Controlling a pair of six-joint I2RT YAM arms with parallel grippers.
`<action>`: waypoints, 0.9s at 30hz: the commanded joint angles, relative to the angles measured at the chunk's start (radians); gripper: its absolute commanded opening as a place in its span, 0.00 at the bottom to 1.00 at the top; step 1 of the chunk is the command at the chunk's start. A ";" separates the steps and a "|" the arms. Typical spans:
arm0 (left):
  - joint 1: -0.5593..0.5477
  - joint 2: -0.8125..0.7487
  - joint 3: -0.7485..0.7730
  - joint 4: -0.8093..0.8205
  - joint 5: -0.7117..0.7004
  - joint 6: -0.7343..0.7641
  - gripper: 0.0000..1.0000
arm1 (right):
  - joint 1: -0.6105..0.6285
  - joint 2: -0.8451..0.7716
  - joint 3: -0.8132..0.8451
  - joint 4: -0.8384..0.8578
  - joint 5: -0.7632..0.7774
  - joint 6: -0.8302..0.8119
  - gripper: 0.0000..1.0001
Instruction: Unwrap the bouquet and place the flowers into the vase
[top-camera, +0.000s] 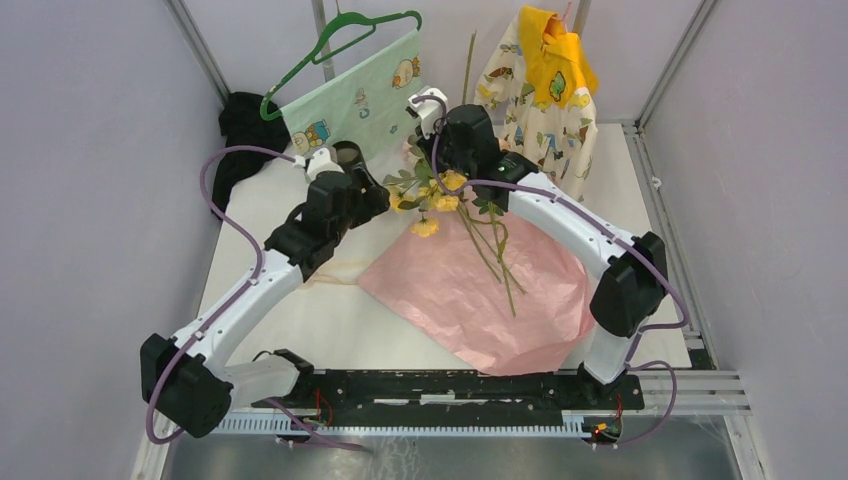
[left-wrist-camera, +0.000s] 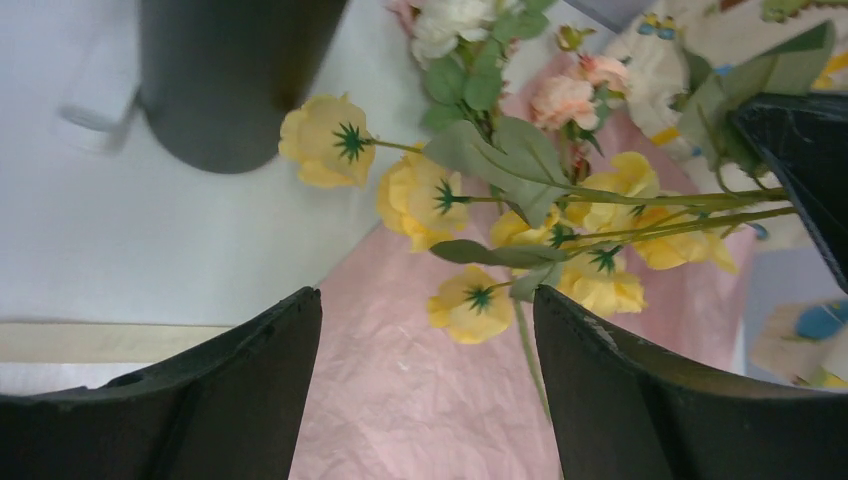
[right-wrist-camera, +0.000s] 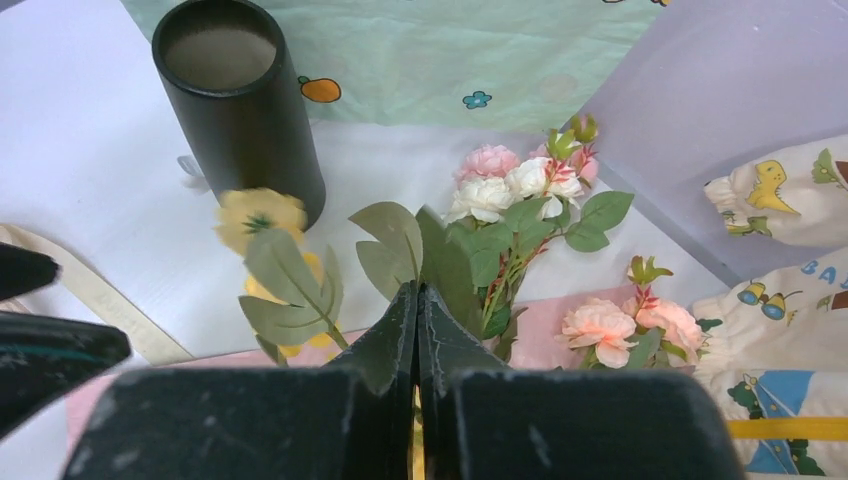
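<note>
From the top camera we see the black vase standing upright on the white worktop. The left gripper sits just beside the vase, on its right. A little farther right, the right gripper holds the yellow roses. Their green stems run up into the right gripper. In the left wrist view our left fingers stand wide apart and hold nothing. The vase is up to the left, and the yellow roses hang to its right above the pink paper. Their stems run off to the dark right gripper, and a beige ribbon lies flat on the worktop near the vase. In the right wrist view our right fingers are pressed together, clamped on the leafy stems of the yellow roses just beside the vase. The pink and cream roses lie well to the right of the vase.
</note>
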 joint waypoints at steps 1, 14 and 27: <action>0.002 0.034 0.012 0.142 0.188 0.014 0.84 | -0.003 -0.043 -0.031 0.035 -0.040 0.046 0.01; 0.002 0.226 0.015 0.230 0.392 -0.061 0.81 | -0.086 -0.038 -0.111 -0.038 -0.021 0.146 0.00; 0.001 0.458 -0.011 0.413 0.656 -0.292 0.83 | -0.114 -0.227 -0.543 0.105 -0.121 0.238 0.00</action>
